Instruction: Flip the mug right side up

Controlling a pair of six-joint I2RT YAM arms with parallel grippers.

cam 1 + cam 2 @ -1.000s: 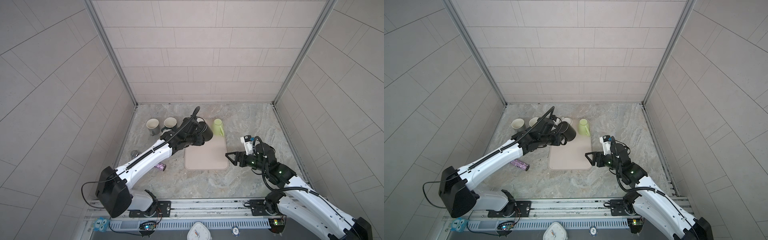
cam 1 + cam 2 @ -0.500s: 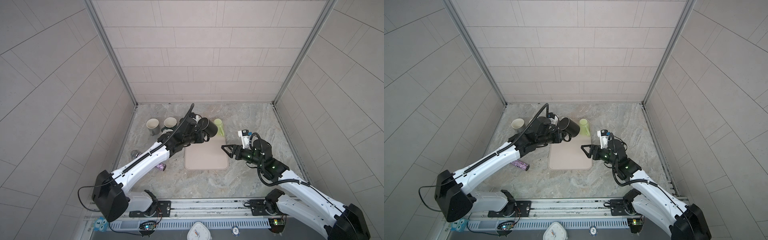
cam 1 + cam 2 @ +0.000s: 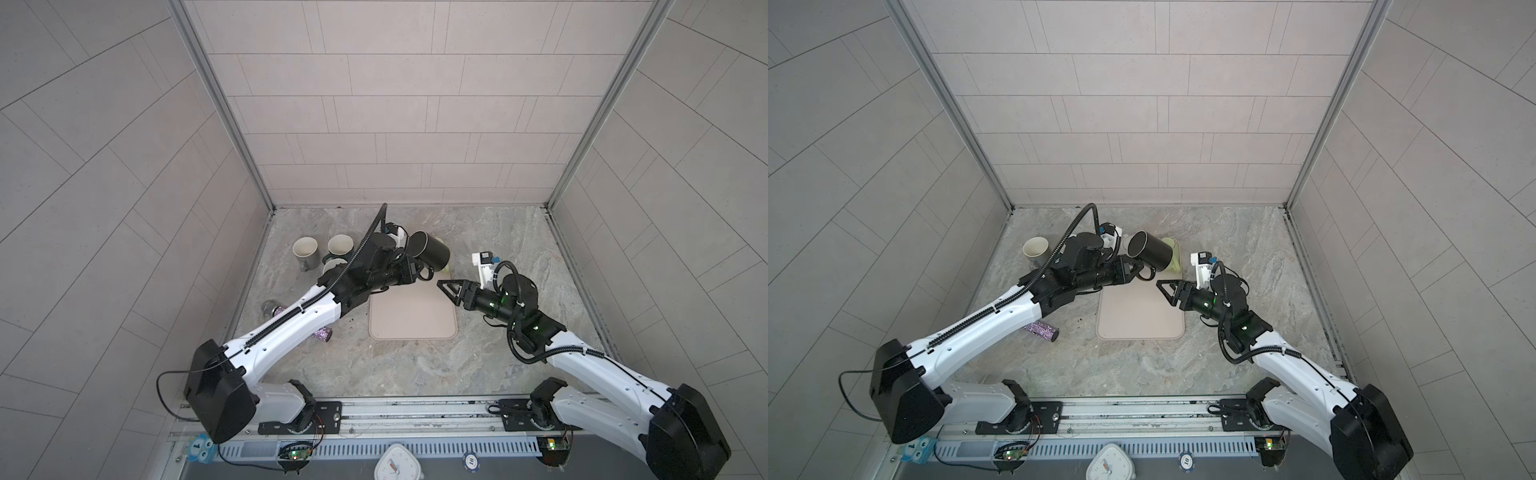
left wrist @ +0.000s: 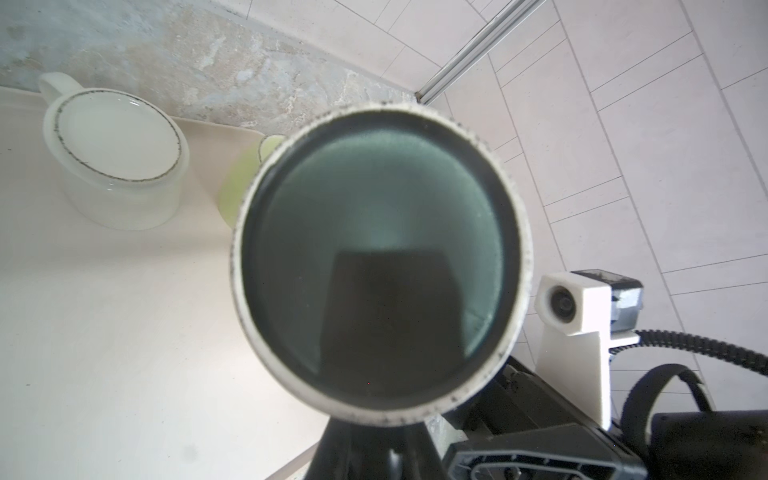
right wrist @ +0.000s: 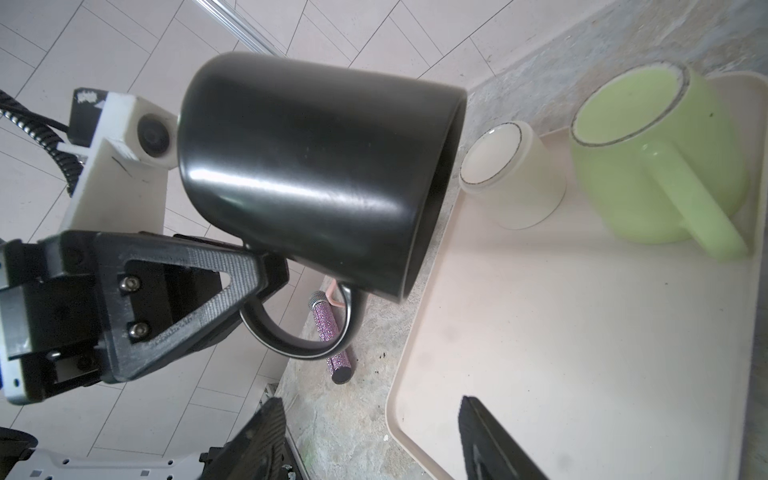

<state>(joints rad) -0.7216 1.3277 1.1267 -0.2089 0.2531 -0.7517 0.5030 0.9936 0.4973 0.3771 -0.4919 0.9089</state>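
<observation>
Black mug (image 3: 430,251): it hung in the air, tipped almost onto its side, neither upright nor fully upside down.
Long axis: it ran roughly left to right in both top views. The ringed base faced left and partly upward, and the open mouth pointed right, toward the green mug (image 5: 648,166).
Handle (image 5: 307,332): it curved out from the underside of the body, on the side nearer the arms' bases.
Place: the mug was above the far end of the beige tray (image 3: 411,328) and clear of it, in front of the green mug.
Left gripper (image 3: 417,272): it was clamped tight on the handle and carried the mug. The body sat just beyond and above its fingertips, with the base turned to the left wrist camera.
Right gripper (image 3: 449,291): its jaws stood partly apart with nothing between them. It was near the mug on the right and slightly lower, apart from it, with its fingers aimed toward the handle.
Tray: the green mug and a cream mug (image 5: 511,174) stood on its far end, both bottom-up and close together.
Counter (image 3: 498,249): two pale mugs (image 3: 305,251) (image 3: 340,245) stood mouth-up at the far left, and a purple glitter tube (image 3: 1040,329) lay left of the tray.
</observation>
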